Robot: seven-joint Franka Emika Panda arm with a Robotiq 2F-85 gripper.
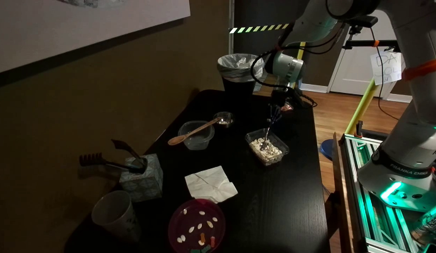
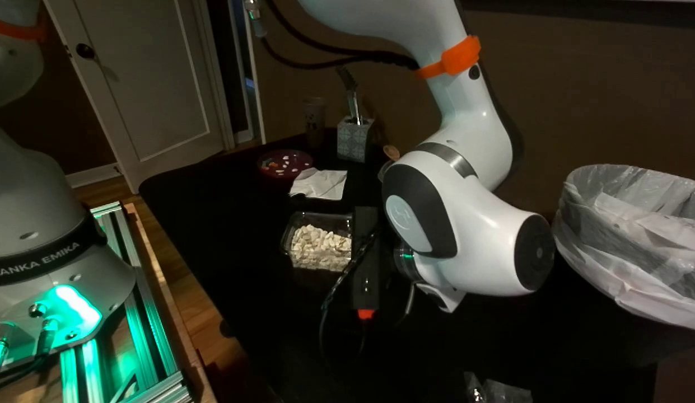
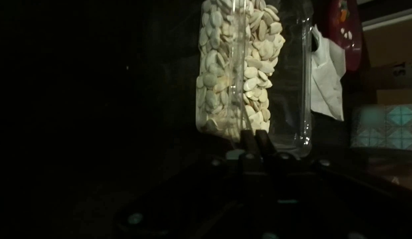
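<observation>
Gripper (image 3: 255, 132), black, fingers close together, apparently clamped on a thin utensil (image 1: 267, 133); seed tub (image 3: 306, 99) just beyond.
Utensil: slanting, upper end at the fingertips, lower end in pale seeds (image 3: 259, 66); exact shape too dim to tell. Tub: see-through, rectangular, on the black table (image 1: 284, 196), straight ahead of the fingertips in the wrist view, long axis running away from them. Its walls stand around the utensil's lower end and look the nearest hindrance to sideways travel. Near the tub: creased napkin (image 1: 210, 183); past it, maroon dish (image 1: 175, 225) with scattered seeds. Farther: see-through container (image 1: 197, 144), wooden spoon (image 1: 197, 131) laid across; tissue box (image 1: 143, 184) bearing black kitchen tools (image 1: 92, 160); lined bin (image 1: 237, 75) by the table's end.
</observation>
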